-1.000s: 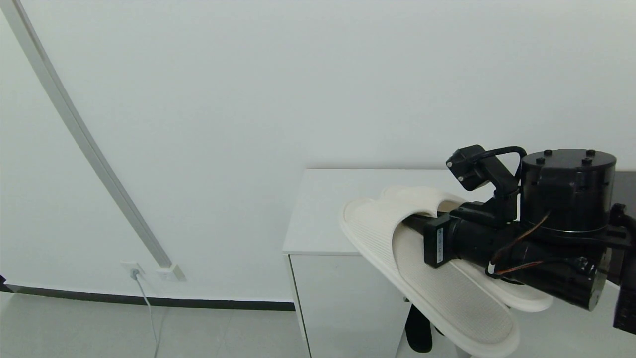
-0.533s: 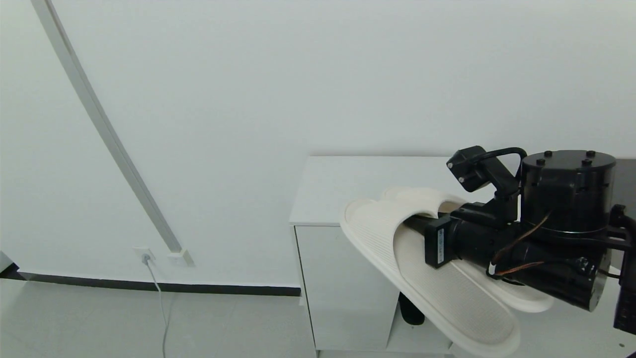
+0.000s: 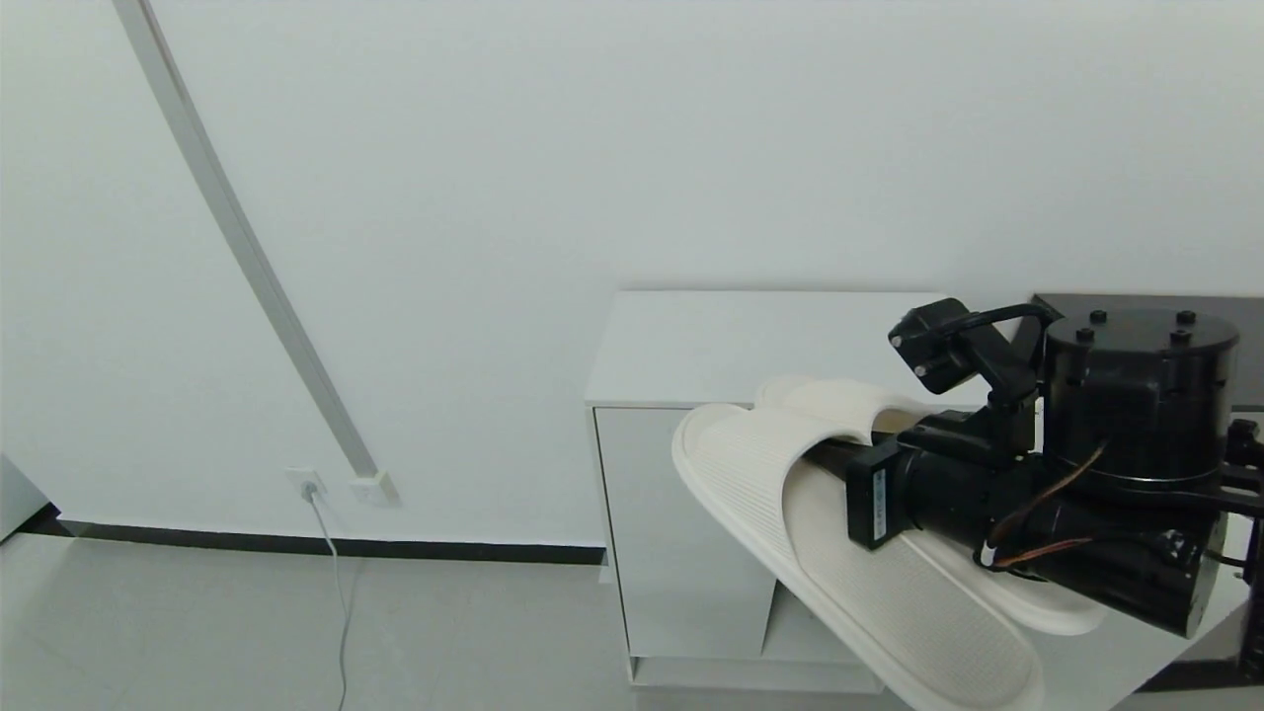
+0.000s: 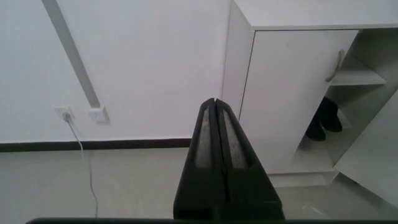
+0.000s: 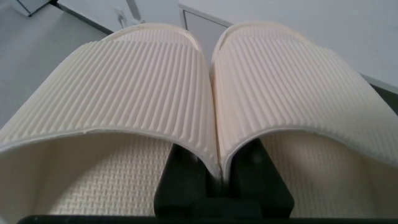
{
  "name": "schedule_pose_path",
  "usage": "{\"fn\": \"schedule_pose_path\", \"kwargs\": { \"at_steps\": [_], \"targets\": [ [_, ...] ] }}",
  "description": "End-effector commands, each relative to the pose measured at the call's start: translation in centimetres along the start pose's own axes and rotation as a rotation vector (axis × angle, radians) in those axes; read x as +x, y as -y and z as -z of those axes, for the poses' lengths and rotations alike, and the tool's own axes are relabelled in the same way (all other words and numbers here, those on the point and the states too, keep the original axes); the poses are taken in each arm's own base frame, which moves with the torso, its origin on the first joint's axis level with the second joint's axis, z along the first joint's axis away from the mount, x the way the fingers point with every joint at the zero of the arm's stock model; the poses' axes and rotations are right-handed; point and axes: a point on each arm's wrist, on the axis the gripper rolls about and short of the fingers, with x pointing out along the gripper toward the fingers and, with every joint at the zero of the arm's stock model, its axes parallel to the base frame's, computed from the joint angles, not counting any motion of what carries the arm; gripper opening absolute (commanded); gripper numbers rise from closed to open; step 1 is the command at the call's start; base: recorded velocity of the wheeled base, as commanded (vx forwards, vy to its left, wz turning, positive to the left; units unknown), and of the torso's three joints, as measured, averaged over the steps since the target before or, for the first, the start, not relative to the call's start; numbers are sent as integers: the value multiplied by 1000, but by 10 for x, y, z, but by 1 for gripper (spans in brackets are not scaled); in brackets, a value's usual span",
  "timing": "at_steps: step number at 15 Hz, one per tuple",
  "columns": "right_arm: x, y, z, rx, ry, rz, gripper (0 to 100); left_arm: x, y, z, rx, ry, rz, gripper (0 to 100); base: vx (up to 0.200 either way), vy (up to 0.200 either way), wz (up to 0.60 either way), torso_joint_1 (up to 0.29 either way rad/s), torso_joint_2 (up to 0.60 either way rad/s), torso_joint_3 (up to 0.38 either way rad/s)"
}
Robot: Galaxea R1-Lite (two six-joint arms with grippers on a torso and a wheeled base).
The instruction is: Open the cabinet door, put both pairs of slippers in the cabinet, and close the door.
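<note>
My right gripper (image 5: pixel 217 169) is shut on a pair of cream ribbed slippers (image 5: pixel 205 93), its fingers pinching the two inner strap edges together. From the head camera, the slippers (image 3: pixel 790 494) hang tilted in front of the white cabinet (image 3: pixel 750 336), hiding the gripper's tips. The cabinet's left-hand door (image 4: pixel 292 93) with its handle (image 4: pixel 337 65) is closed. To its right an open compartment has a shelf (image 4: pixel 357 78) with a dark pair of footwear (image 4: pixel 323 121) below it. My left gripper (image 4: pixel 216 106) is shut with nothing in it, some way in front of the cabinet.
A grey conduit (image 3: pixel 247 247) runs diagonally down the wall to a socket with a hanging cable (image 3: pixel 311 486). Grey floor (image 3: pixel 296 632) lies open left of the cabinet. A white panel (image 4: pixel 373 155) stands at the open compartment's right. A dark surface (image 3: pixel 1136 299) adjoins the cabinet.
The head camera has shifted, so the cabinet now sits higher in the picture and shows more of its front and base. The slippers stay held in my right gripper.
</note>
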Motion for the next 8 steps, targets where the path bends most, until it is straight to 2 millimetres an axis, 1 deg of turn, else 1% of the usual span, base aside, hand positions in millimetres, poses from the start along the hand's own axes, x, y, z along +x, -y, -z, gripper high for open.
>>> {"fn": "schedule_pose_path", "kwargs": {
  "at_steps": [1,8],
  "targets": [
    [1,-1,2,-2,-9,-2,0,0,0,0,0,-2,0,0,0,0,0,0,0,0],
    [2,-2,4,-5,-15,-4,0,0,0,0,0,-2,1,0,0,0,0,0,0,0]
  ]
}}
